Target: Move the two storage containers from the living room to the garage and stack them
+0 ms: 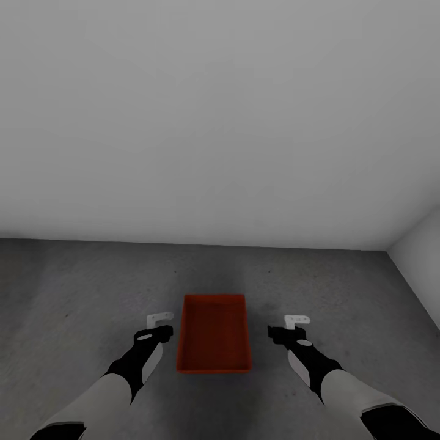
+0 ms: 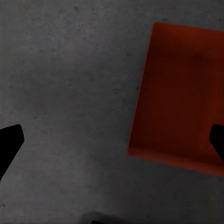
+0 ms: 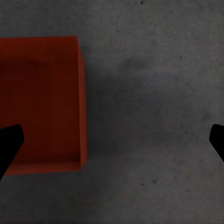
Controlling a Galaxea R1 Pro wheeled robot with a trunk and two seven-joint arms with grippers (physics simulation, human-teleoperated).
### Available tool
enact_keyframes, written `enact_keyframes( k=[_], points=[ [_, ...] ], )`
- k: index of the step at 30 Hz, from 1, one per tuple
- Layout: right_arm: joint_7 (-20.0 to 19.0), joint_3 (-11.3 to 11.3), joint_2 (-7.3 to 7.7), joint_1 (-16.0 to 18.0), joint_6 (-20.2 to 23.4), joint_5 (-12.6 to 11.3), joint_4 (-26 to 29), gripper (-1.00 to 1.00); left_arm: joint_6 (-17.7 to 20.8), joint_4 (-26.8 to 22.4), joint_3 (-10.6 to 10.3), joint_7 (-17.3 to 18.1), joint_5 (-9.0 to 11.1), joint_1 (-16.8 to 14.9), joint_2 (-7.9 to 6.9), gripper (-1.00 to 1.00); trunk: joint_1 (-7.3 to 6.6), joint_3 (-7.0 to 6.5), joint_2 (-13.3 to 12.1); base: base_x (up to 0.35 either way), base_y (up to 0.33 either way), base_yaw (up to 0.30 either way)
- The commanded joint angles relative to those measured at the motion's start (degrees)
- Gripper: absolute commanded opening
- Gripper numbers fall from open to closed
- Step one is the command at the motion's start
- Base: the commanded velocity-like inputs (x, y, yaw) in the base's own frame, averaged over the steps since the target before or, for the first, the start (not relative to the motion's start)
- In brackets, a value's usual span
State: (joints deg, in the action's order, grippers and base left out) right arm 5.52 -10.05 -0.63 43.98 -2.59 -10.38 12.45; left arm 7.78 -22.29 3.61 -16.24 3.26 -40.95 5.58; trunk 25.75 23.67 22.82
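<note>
An orange-red storage container (image 1: 214, 333) sits flat on the dark grey garage floor (image 1: 79, 293), its open top up and nothing inside. My left gripper (image 1: 164, 325) hovers just off its left long side, open and empty. My right gripper (image 1: 287, 327) hovers off its right side with a slightly wider gap, also open and empty. In the left wrist view the container (image 2: 182, 98) lies below, one fingertip (image 2: 217, 140) over it and the left gripper (image 2: 112, 142) spread wide. In the right wrist view the container (image 3: 42, 102) lies beside the open right gripper (image 3: 112, 142).
A plain white-grey wall (image 1: 220, 122) stands a short way beyond the container. A second wall (image 1: 421, 256) closes the corner at the right. Bare concrete spreads to the left and in front of the container.
</note>
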Motion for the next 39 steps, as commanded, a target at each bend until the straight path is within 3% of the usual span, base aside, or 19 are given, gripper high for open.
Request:
enact_keyframes(
  k=[1, 39],
  points=[
    [0.28, -0.49, 0.01, 0.05, -0.22, -0.6, -0.06, 1.0, 0.27, -0.12, 0.21, -0.1, 0.34, -0.01, 0.04, 1.0, 0.03, 0.08, 0.1, 0.0, 0.0, 0.0],
    [0.21, -0.49, -0.05, 0.05, 0.15, -0.67, -0.36, 1.0, 0.24, -0.12, 0.21, -0.1, 0.34, -0.01, 0.0, 1.0, 0.03, 0.08, 0.1, 0.0, 0.0, 0.0]
  ],
)
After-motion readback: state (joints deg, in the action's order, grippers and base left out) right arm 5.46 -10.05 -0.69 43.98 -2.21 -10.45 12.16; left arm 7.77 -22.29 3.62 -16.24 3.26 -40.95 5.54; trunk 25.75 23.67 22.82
